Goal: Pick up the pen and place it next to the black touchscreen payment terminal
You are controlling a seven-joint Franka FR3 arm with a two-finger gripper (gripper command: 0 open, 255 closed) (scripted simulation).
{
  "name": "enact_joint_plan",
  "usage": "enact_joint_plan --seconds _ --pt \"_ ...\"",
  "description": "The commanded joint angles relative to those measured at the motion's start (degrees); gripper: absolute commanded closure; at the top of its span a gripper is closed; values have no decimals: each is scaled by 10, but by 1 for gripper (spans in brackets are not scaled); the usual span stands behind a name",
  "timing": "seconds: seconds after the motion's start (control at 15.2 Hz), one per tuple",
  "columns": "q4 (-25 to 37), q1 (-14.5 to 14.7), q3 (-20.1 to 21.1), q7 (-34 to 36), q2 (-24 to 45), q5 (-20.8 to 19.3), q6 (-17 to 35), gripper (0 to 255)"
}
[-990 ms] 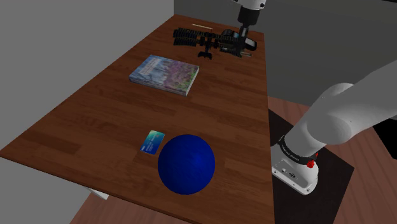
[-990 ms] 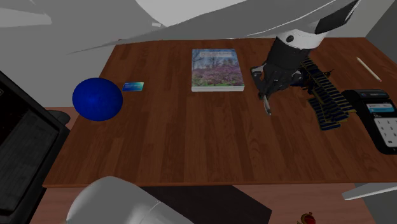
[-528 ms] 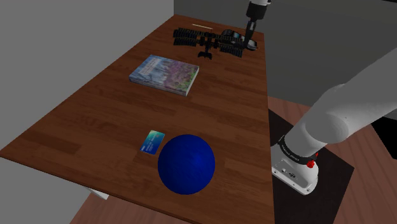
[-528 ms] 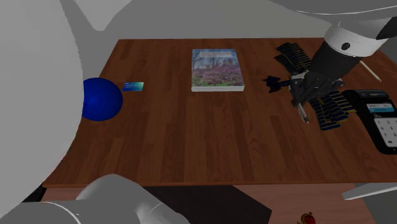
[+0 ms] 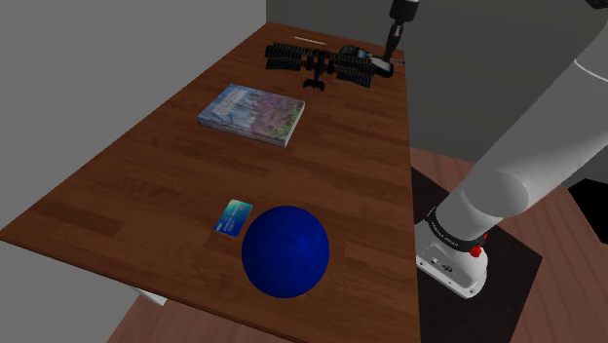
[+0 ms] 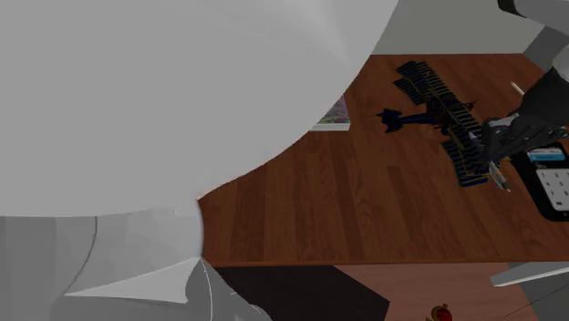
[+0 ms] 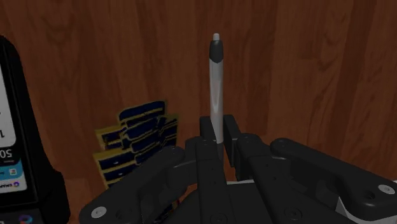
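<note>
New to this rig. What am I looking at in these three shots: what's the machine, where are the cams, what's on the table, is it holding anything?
It is a simulated white robot arm ending in a black two-finger pincer. The shoulder view looks down over the wooden table from beside the arm's base. The second exterior view looks from another side, and the arm's white body blocks much of it. The wrist view rides on the hand and looks along the fingers. On the table lie a blue ball, a small card, a book, a dark toy biplane and a black payment terminal. The pincer is shut on a grey pen, close to the terminal and the biplane.
</note>
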Motion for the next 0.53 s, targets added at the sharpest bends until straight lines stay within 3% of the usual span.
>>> enact_joint_plan --seconds 0.0,0.46 --pt "34 -13 -13 -32 34 14 -5 255" --pt "215 -87 -41 -135 184 82 -60 255"
